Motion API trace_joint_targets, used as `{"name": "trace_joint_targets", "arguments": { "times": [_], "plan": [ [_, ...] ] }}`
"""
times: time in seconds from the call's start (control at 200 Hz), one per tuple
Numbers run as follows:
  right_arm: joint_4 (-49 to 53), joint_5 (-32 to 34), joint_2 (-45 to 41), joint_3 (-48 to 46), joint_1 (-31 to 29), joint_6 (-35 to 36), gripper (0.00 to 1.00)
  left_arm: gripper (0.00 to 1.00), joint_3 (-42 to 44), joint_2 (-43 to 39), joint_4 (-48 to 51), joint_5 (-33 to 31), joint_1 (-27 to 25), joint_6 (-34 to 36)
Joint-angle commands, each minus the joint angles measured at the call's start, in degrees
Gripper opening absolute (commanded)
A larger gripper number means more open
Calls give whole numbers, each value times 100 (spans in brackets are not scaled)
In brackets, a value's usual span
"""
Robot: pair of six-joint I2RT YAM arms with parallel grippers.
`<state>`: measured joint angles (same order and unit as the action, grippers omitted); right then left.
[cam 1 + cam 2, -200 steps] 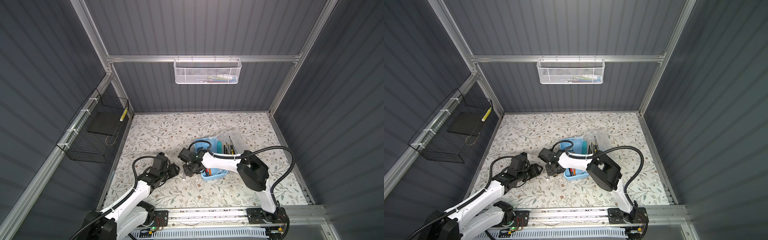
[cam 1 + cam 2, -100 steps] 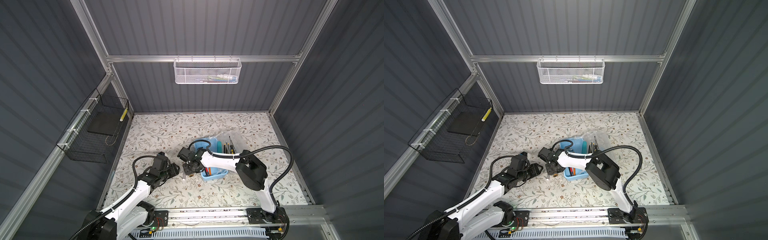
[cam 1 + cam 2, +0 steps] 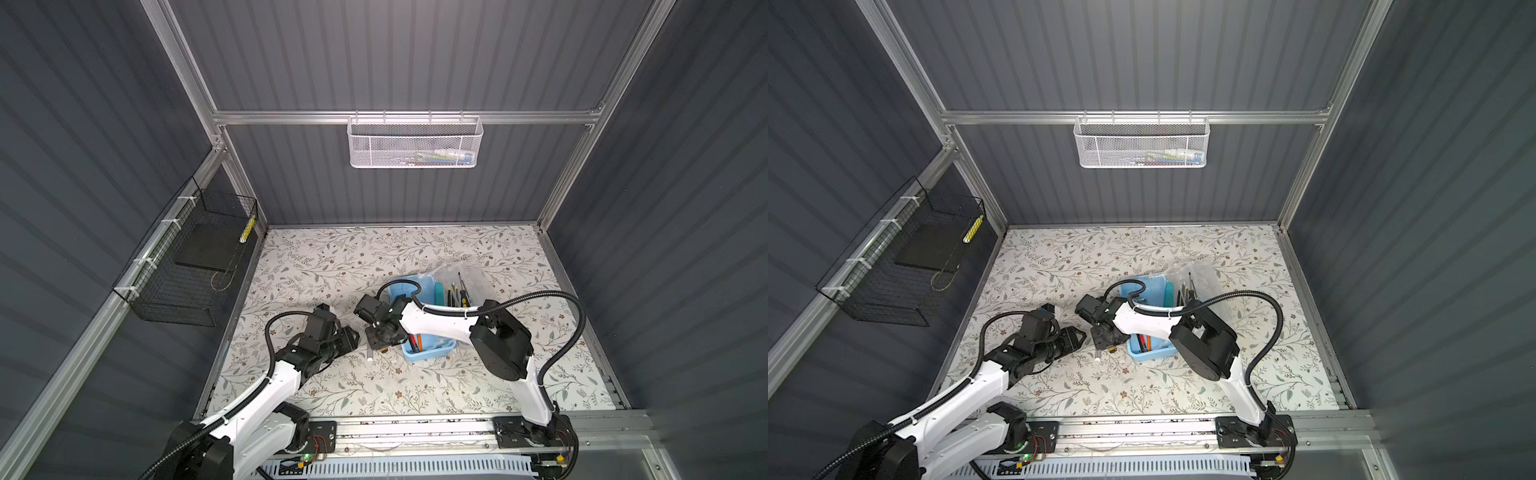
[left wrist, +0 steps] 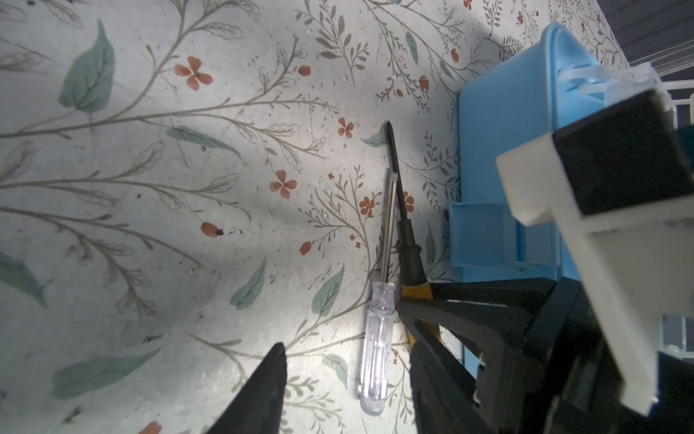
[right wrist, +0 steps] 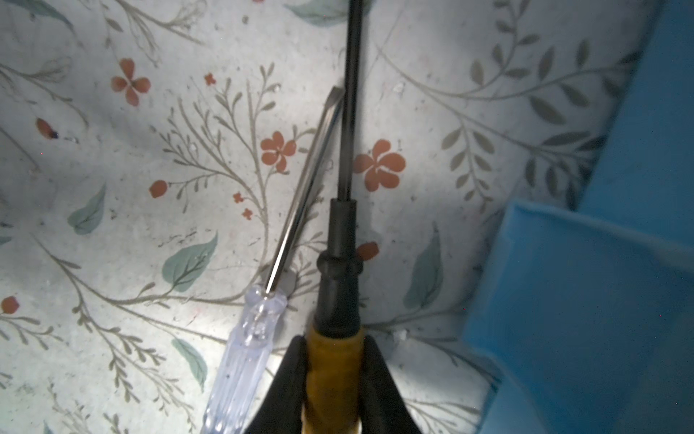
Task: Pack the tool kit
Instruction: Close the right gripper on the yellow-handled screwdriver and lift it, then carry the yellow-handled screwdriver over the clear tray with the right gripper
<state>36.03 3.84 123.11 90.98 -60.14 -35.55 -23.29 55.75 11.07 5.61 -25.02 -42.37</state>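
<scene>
The right gripper (image 5: 333,344) has closed onto one yellow-handled screwdriver (image 5: 340,263); one clear-handled screwdriver (image 5: 248,345) lies just beside it, by the one blue box (image 3: 432,355) at the table's (image 3: 332,257) middle. The left gripper (image 3: 353,337) hovers half open, empty.

Your right arm (image 3: 436,327), white links with black joints, rises from its base at the near edge, folds at the elbow and runs its forearm leftward to mid-table, wrist tipped down. Its black right gripper (image 5: 334,349) has both fingers (image 5: 289,375) pressed against the yellow handle of a black-shafted screwdriver (image 5: 340,263). Your left arm (image 3: 272,386) stretches forward, low. The left gripper (image 4: 345,338) points toward the right one, fingers apart, holding nothing.
</scene>
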Motion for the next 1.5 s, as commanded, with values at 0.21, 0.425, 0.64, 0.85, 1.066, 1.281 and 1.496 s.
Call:
{"name": "trace_joint_targets", "arguments": {
  "times": [0.21, 0.425, 0.64, 0.85, 1.066, 1.281, 1.496],
  "plan": [
    [105, -132, -754, -47, 35, 379, 0, 54, -323, -89, 93, -76, 32, 167],
    [323, -145, -1720, -170, 166, 552, 0, 54, -395, -196, 154, -178, 30, 187],
    [1324, 966, -3106, -415, 727, 1104, 0, 54, -510, -152, 129, -161, 24, 303],
    [2152, 1840, -4144, -926, 1684, 1487, 0, 54, -525, -75, 47, -165, 24, 397],
    [2207, 2158, -4681, -1680, 2394, 1646, 0, 54, -562, -29, 26, -174, 27, 458],
    [2123, 2599, -4527, -2100, 2555, 1750, 0, 54, -591, -2, 75, -227, 32, 534],
    [1954, 2940, -4129, -2272, 2631, 1810, 0, 54, -531, 40, -3, -209, 31, 491]
  ]
}}
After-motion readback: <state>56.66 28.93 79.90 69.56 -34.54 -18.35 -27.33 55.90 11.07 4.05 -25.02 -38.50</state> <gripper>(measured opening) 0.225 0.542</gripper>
